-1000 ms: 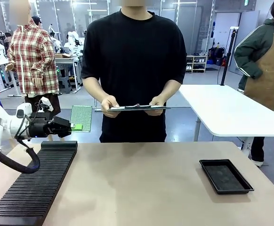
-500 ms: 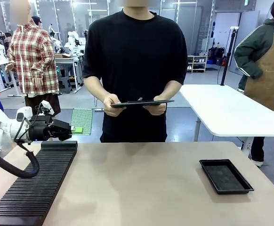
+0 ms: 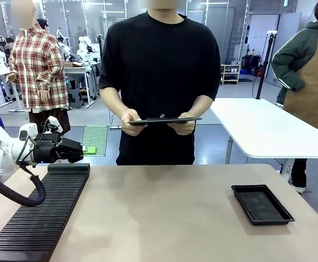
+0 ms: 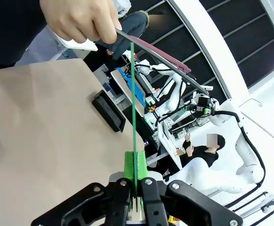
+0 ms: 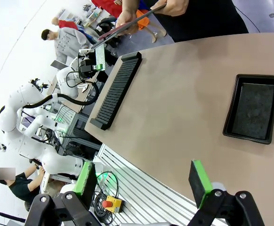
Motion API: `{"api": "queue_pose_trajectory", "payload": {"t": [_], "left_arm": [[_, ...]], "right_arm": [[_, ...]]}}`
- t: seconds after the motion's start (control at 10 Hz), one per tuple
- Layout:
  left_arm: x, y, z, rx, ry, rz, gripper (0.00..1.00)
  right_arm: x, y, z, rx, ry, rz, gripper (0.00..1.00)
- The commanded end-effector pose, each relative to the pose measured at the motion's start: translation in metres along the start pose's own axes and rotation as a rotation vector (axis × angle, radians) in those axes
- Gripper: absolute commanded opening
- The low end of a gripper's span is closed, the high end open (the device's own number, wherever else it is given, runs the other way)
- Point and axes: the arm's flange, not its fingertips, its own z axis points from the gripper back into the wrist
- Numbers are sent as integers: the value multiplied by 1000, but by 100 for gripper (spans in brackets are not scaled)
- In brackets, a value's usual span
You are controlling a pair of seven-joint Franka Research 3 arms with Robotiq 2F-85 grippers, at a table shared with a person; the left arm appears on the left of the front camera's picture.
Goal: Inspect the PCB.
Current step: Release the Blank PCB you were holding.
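PCB, green: 1. Slotted black rack: 1. Shallow black tray: 1. Clipboard: 1. Worktop: 1. White table beyond it: 1. Tools: 2, namely left tool and right tool. Person's hands on the clipboard: 2, one hand, other hand.

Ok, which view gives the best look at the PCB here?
The front view: the PCB faces the camera, upright in the left gripper, its green face visible. The left wrist view sees it edge-on, a thin green line. The right wrist view catches it small and far off.
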Motion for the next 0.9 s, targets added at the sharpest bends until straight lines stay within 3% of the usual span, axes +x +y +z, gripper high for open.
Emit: {"api": "queue_pose_trajectory", "payload": {"t": [0.0,0.8], "left_arm": [[3,-1,-2,2,-1,-6,3],[3,-1,-2,2,-1,-6,3]], "right_arm": [[0,-1,0,12,-6,19,100],[0,-1,0,12,-6,19,100]]}}
